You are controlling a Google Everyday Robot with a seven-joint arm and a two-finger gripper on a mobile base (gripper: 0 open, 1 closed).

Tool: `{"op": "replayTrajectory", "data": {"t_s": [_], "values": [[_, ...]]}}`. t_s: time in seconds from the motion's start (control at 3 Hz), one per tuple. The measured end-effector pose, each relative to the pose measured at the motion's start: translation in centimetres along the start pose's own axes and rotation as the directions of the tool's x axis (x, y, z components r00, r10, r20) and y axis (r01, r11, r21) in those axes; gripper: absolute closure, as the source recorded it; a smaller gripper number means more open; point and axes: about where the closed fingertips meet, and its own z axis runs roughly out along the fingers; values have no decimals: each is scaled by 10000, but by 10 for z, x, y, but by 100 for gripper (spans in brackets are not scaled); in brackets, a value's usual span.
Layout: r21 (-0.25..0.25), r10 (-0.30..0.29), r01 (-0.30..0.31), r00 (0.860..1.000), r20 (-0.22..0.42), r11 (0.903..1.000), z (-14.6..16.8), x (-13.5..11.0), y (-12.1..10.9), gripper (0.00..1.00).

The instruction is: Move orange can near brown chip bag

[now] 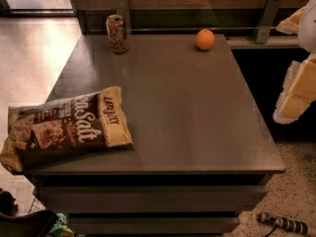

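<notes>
Hanging right of orange can [117,33]: claw [295,95]

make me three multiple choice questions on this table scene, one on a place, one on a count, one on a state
1. Where on the table does the orange can stand?
A) far left corner
B) near right corner
C) on top of the bag

2. How many things rest on the table?
A) one
B) three
C) five

3. How is the brown chip bag placed?
A) standing upright
B) lying flat, print up
C) folded in half

Answers:
1 A: the can stands upright at the back left.
2 B: can, bag and an orange fruit.
3 B: the bag lies flat at the front left, while the gripper hangs off the table's right side, apart from all three.
</notes>
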Motion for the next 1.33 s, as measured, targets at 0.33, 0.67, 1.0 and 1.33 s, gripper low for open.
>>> {"op": "replayTrajectory", "data": {"t_s": [0.33,0.67,1.0,1.33], "values": [[1018,1263,-1297,9912,388,9863,0,28,-67,0],[2093,2246,-2556,9610,1611,9439,-2,42,-138,0],[2537,2532,-3553,8980,3599,8997,9,42,-195,0],[1890,2539,-4748,7177,6484,8595,38,7,-242,0]]}}
